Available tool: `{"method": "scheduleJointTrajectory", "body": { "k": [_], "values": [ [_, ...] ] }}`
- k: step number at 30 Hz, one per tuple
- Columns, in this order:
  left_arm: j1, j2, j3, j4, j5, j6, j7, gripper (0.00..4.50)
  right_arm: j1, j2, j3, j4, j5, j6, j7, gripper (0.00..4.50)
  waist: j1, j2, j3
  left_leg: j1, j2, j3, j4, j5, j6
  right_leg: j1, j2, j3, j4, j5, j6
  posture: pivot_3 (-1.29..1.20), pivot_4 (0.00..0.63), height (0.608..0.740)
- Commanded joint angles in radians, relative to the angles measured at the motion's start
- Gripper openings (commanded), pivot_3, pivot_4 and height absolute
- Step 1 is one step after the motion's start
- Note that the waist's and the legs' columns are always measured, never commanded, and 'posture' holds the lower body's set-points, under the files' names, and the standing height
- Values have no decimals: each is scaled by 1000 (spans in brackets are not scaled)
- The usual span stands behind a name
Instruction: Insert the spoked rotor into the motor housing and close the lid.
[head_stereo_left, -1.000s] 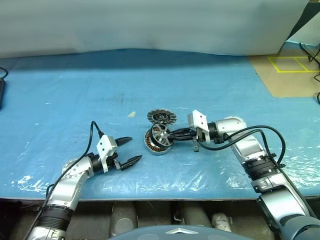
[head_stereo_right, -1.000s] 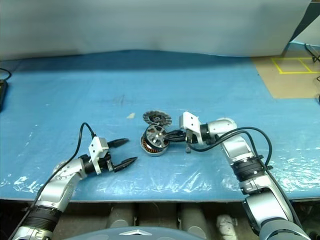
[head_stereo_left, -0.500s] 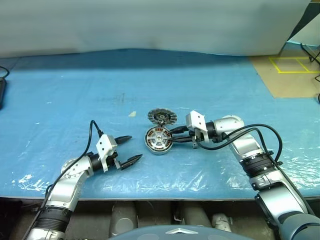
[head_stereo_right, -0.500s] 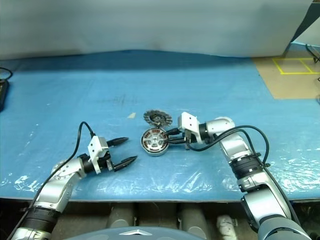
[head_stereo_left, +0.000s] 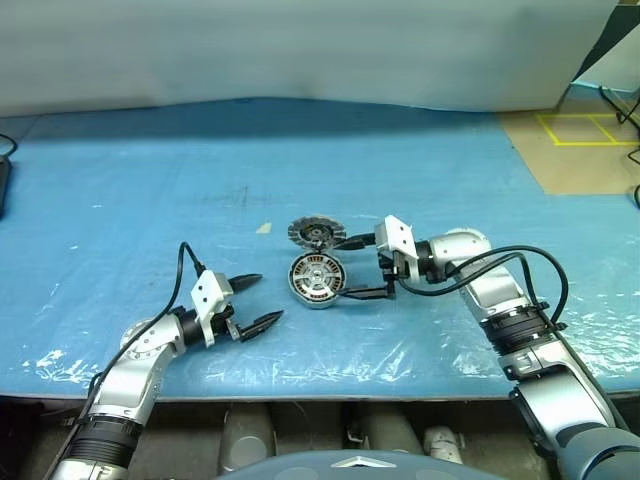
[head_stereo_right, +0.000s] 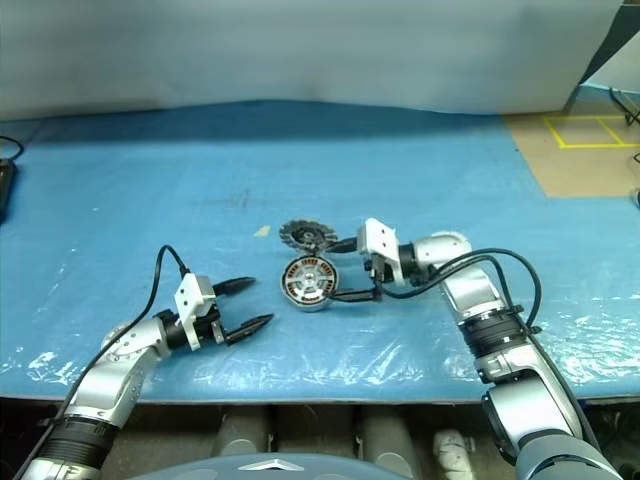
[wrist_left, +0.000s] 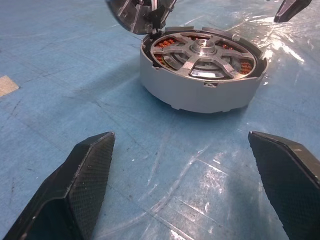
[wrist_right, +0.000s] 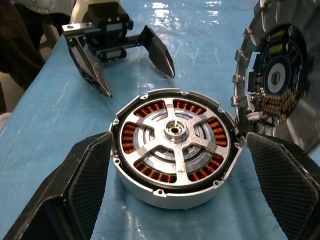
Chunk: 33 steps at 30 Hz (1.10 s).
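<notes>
The round shallow silver motor housing (wrist_right: 175, 155) lay flat on the blue plastic-covered table (head_stereo_left: 150, 180), near its middle. The dark spoked rotor (wrist_right: 172, 132), a flat wheel with silver spokes and a silver hub, sat inside it, and the copper-coloured windings (wrist_right: 150, 107) showed through the gaps between the spokes. From the right wrist view the rotor looked level with the rim, but whether it was pressed fully down I could not tell.

The round silver ribbed lid (wrist_right: 272, 80) stood open, almost upright, joined to the far edge of the housing – its ribs and dark centre faced the housing.

The right gripper (head_stereo_left: 352, 268) had its two black fingers spread wide on both sides of the housing, and they touched neither the housing nor the rotor. The left gripper (head_stereo_left: 258, 300) hung well apart from the housing, toward the robot's left; its fingers were also spread wide and held nothing.

In my judgement the insertion was done and the closing of the lid remained. The risks came from this step. If the rotor sat a little tilted, the lid would not close flat and could jam on a spoke. A push on the upright lid from the wrong side could slide the whole housing over the smooth plastic, because nothing held it. The near finger could also catch the housing rim – and drag it – when the right arm moved toward the lid.
</notes>
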Motion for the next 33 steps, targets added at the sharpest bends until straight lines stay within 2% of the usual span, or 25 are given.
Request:
{"method": "scheduleJointTrajectory", "body": {
  "k": [1, 3, 5, 8, 17, 27, 33],
  "values": [
    [-3, 14, 28, -33, -21, -2, -4, 4500, 7, 1, -24, -44, 36, 8, 7, 4302, 0, 0, 0, 0, 0, 0, 0, 0, 0, 0, 0, 0, 0, 0, 0, 0, 150, 740],
    [-3, 13, 24, -25, -20, -7, -5, 4500, 5, 17, -16, -41, 31, 1, -5, 3882, -1, 0, 0, 0, 0, 0, 0, 0, 0, 0, 0, 0, 0, 0, 0, 0, 150, 740],
    [-3, 10, 21, -21, -17, -11, -3, 4500, 2, 40, -11, -40, 36, 9, -17, 3882, -2, 0, 0, 0, 0, 0, 0, 0, 0, 0, 0, 0, 1, 0, 0, 0, 150, 740],
    [-5, 1, 21, -21, -13, -15, 8, 4500, 5, 63, -14, -63, 60, 60, -22, 3262, -1, 0, 0, 0, 0, 0, 0, 0, -1, 0, 0, 0, 1, 0, 0, 0, 150, 740],
    [2, -12, 18, -61, -13, 2, 42, 4500, -10, 101, 8, -23, 20, 40, -42, 85, 0, 0, 0, 1, 0, 0, 0, 0, -2, 0, 0, 0, 1, 0, 0, 0, 150, 740],
    [-17, -13, 15, -46, -9, 5, 43, 4500, -30, 169, 60, 74, -95, 10, -154, 38, -2, 0, 0, 3, 0, 0, 0, 1, -5, 0, 0, 0, 1, 0, 0, 0, 150, 740],
    [-13, -16, 13, -8, -4, -24, 30, 4500, 7, 145, 88, 63, -136, 7, -172, 38, -2, -1, 0, 4, 0, 0, 0, 1, -5, 0, 0, 0, 1, 0, 0, 0, 150, 740]
  ]
}}
